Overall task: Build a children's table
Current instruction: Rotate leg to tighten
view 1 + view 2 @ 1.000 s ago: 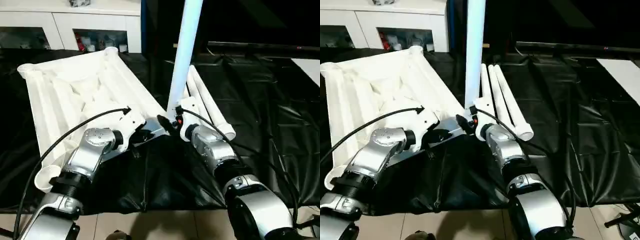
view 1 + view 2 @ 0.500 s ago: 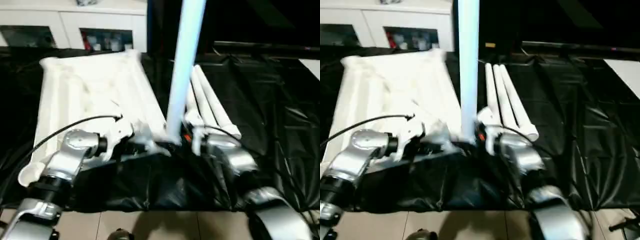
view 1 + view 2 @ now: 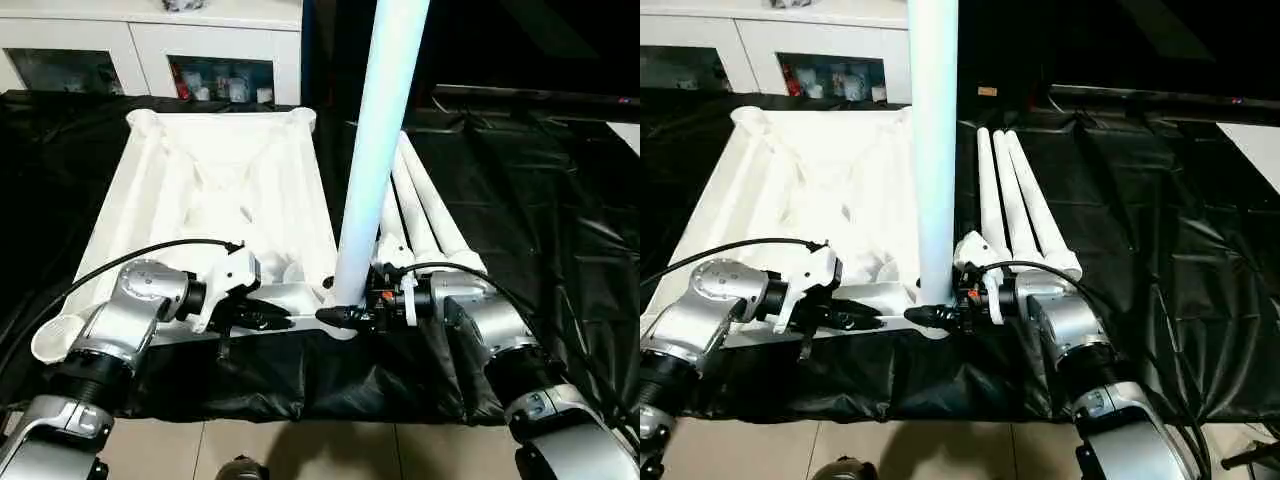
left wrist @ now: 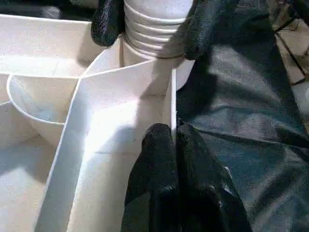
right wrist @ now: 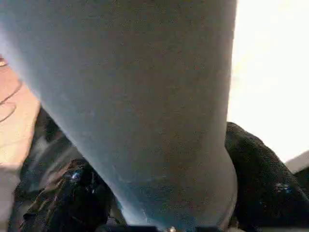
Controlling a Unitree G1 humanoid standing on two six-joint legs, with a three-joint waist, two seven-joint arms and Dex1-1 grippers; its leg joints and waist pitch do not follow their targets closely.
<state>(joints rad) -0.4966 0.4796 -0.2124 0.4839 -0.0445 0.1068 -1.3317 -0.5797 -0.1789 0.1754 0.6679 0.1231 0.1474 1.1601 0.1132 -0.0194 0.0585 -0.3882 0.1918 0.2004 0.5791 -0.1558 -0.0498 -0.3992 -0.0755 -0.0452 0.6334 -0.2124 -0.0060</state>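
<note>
The white tabletop (image 3: 210, 190) lies underside up on a black sheet. One white leg (image 3: 378, 140) stands upright in the tabletop's near right corner socket. My right gripper (image 3: 335, 316) is shut on the foot of this leg, one black finger (image 4: 108, 21) on each side of its ribbed end. My left gripper (image 3: 268, 320) is shut on the thin near rim of the tabletop (image 4: 173, 133), a short way from that socket. Three more legs (image 3: 425, 215) lie side by side on the sheet, right of the standing leg.
A white cabinet with glass doors (image 3: 150, 50) stands behind the tabletop. The black sheet (image 3: 540, 200) stretches out to the right, with a flat white board (image 3: 1255, 145) at its far right edge. Pale floor tiles (image 3: 300, 450) run along the front. Black cables loop over both forearms.
The whole view has shifted. My right gripper's fingers have closed in on the foot of the leg, which now stands straighter. The left gripper keeps its hold on the rim.
</note>
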